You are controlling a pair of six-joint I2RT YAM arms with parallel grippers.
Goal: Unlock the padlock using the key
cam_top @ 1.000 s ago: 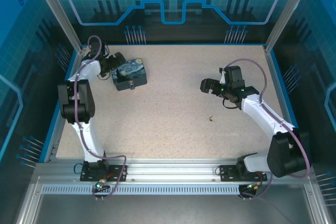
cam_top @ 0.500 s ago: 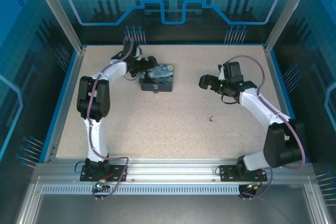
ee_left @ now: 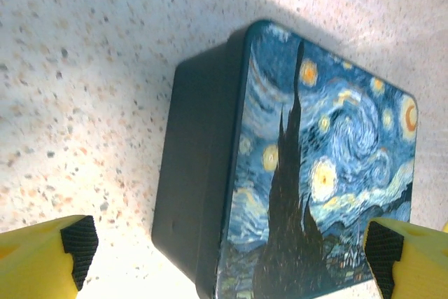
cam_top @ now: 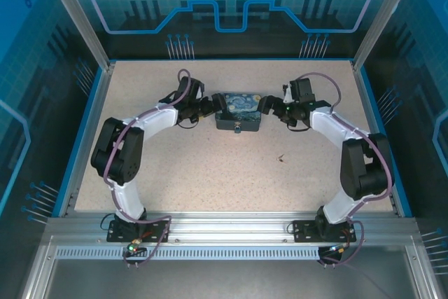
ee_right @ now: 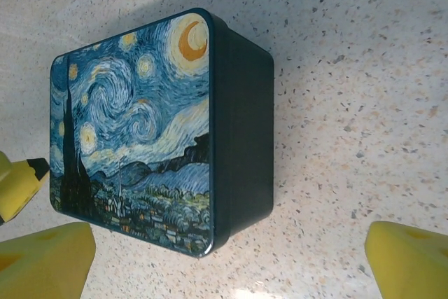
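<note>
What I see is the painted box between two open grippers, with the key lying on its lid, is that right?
No. The top external view shows the key on the table, apart from the box and nearer the arm bases. The box does sit between the open left gripper and right gripper.

One painted box (cam_top: pixel 238 105), one padlock (cam_top: pixel 238 129), one key (cam_top: pixel 281 158), one worktop (cam_top: pixel 210 173), two hands: left hand (cam_top: pixel 208 108) and right hand (cam_top: pixel 266 106).

No legible text, label or number anywhere.
</note>
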